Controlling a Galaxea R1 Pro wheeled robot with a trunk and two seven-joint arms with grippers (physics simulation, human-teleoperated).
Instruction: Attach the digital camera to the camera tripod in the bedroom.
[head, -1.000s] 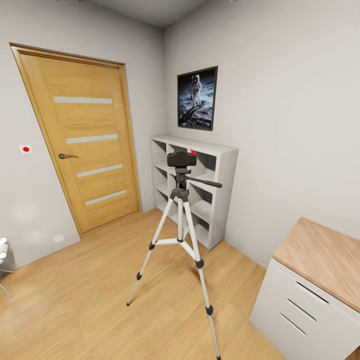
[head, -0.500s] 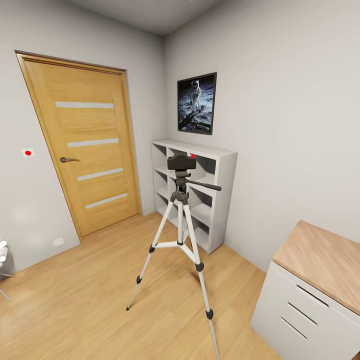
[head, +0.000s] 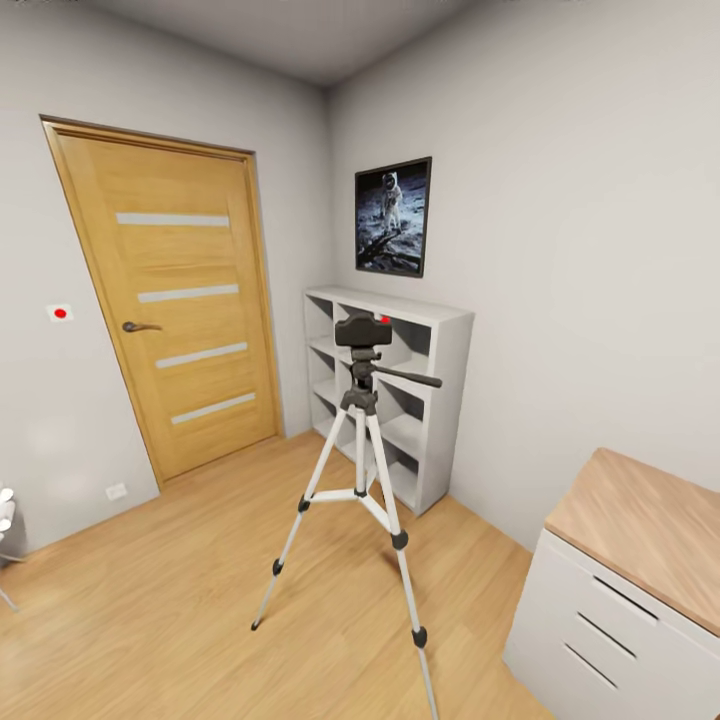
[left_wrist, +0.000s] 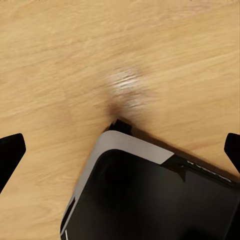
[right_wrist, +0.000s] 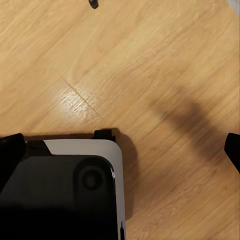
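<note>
**A:** What has just changed in your view?

**B:** The whole head picture has slid. Over the last second the door (head: 170, 300), the astronaut picture (head: 393, 216) and the white cube shelf (head: 392, 392) have all sat lower and a little smaller in frame, with more ceiling showing. That is your camera pulling back or tilting up — not the things moving. The camera tripod (head: 358, 480) stands on the same planks, feet spread as before.

**A:** And for the task?

**B:** You look finished, or nearly so. The digital camera (head: 362, 330) sits upright on the tripod's head, red button on top, with the side handle sticking out toward the shelf. I judge it attached; you seem to be backing off to check.

**A:** Where is it relative to your pincers?

**B:** Well apart. Both arms hang low, aimed at the wood floor (head: 180, 600), and the wrist views look down over the robot's own grey-and-black base (left_wrist: 160, 195). The camera is up ahead in the middle of the room, above and beyond either pincer.

**A:** Their state?

**B:** The left gripper (left_wrist: 120, 150) has its fingertips wide at the frame edges with only floor and base between — spread and empty. The right gripper (right_wrist: 120, 147) likewise: spread, holding nothing.
</note>
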